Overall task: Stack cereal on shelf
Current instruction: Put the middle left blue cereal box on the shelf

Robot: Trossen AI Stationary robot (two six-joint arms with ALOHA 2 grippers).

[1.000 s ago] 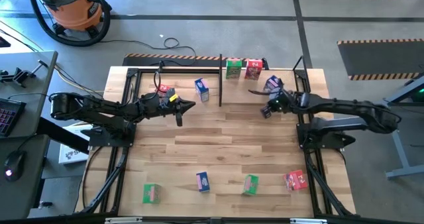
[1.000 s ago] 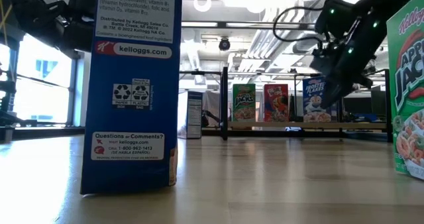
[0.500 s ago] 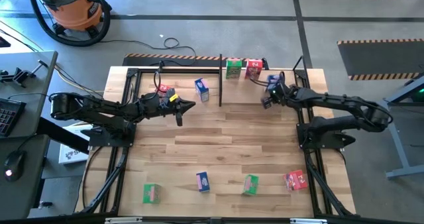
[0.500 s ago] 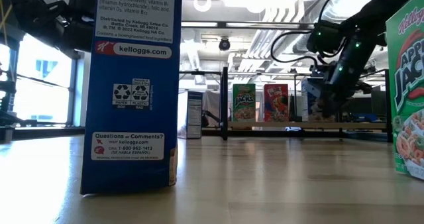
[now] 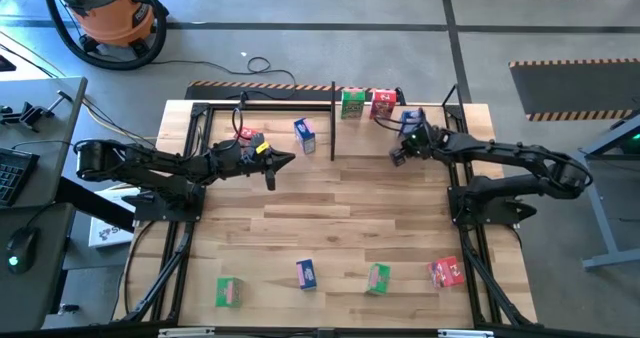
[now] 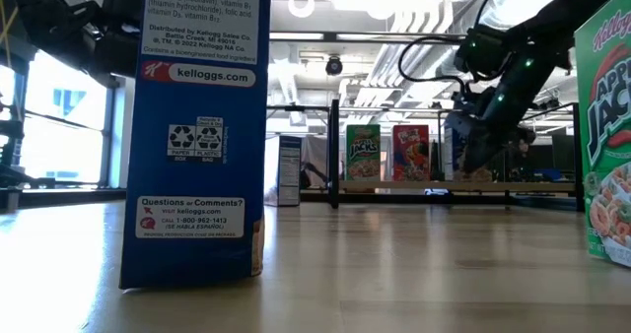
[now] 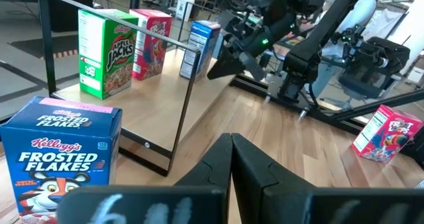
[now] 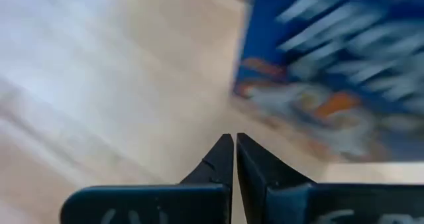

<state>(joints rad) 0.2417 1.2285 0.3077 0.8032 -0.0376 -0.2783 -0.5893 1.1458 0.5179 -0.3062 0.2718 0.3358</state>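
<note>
- Two dark arms reach over a wooden worktop; the right gripper, its jaws pressed together and empty, hangs just beside a blue Frosted Flakes box at the shelf's right end.
- On the black rod shelf, right of its upright post, a green Apple Jacks box and a red Froot Loops box stand side by side, with the blue box next along.
- Left of the post stand another blue box and, partly hidden, a red one; the left gripper waits near them with its jaws together, holding nothing.
- Four boxes wait near the front edge: green, blue, green, red.
- Risk, as I judge it: the right jaws sit so near the blue box that a sideways move could tip it into its neighbours.
- The left wrist view shows the box fronts and the right gripper's pointed tip; the overhead view alone shows all four waiting boxes.
</note>
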